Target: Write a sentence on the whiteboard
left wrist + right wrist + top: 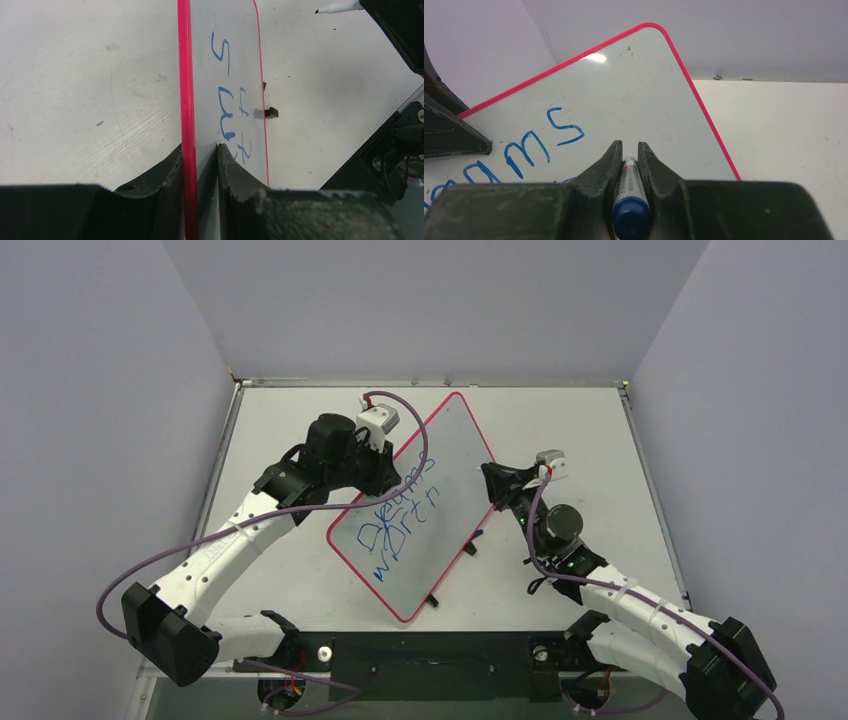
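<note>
Arm bases [430, 652]: bolted along the bottom of the top view, at the near edge of the bench [590, 440].
Black clips [432, 598]: seen on the lower right edge of the whiteboard [450, 450], toward the bottom of the frame.
Whiteboard: placed diagonally at the centre of the top view, running from the lower centre up to the upper centre. In the right wrist view its far rounded corner is seen above the bench's back edge.
Sentence [400, 515]: written in blue on the lower left half of the whiteboard, in two uneven lines.
Left end effector [199, 147]: closed on the whiteboard's red-pink rim, one finger on each face, at the board's left edge in the top view.
Right end effector [629, 146]: closed narrowly on a marker [626, 172], whose blue end is shown at the bottom centre of the right wrist view.
Marker tip: seen at the upper right of the left wrist view, over bare bench, just beside the whiteboard's right rim and apart from it.
</note>
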Robot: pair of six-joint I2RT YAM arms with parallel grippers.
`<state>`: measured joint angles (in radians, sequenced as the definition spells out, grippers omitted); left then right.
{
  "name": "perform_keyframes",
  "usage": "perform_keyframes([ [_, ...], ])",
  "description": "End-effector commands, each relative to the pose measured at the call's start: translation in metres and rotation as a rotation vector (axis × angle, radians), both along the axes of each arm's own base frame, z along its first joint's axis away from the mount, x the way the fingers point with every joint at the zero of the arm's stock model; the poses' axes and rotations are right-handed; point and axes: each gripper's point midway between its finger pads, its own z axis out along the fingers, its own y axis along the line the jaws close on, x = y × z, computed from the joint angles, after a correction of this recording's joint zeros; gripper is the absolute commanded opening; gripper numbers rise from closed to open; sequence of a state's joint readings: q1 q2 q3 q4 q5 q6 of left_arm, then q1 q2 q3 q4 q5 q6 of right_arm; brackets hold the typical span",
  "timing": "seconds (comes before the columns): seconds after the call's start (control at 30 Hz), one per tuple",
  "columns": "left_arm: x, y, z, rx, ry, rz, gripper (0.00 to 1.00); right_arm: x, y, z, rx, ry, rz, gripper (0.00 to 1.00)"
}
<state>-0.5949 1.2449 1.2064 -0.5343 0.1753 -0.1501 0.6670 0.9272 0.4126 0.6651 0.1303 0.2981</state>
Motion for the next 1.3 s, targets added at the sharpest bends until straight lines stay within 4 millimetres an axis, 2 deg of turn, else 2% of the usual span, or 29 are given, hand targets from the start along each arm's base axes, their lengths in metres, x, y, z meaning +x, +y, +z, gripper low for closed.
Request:
perform_keyframes([
  [0.0,0.023,0.009,0.035,0.014,-0.2,0.031,0.0,-0.003,0.001,0.019,0.097,-0.039,0.049,0.0],
  [0.4,0.023,0.009,0.035,0.015,-0.201,0.034,0.0,0.002,-0.004,0.019,0.115,-0.035,0.046,0.0],
  [0.87,0.023,0.009,0.034,0.015,-0.198,0.03,0.0,0.01,0.014,0.013,0.128,-0.013,0.105,0.0],
  [1.27,0.023,0.009,0.035,0.012,-0.201,0.03,0.0,0.013,0.021,0.007,0.104,-0.006,0.127,0.0],
])
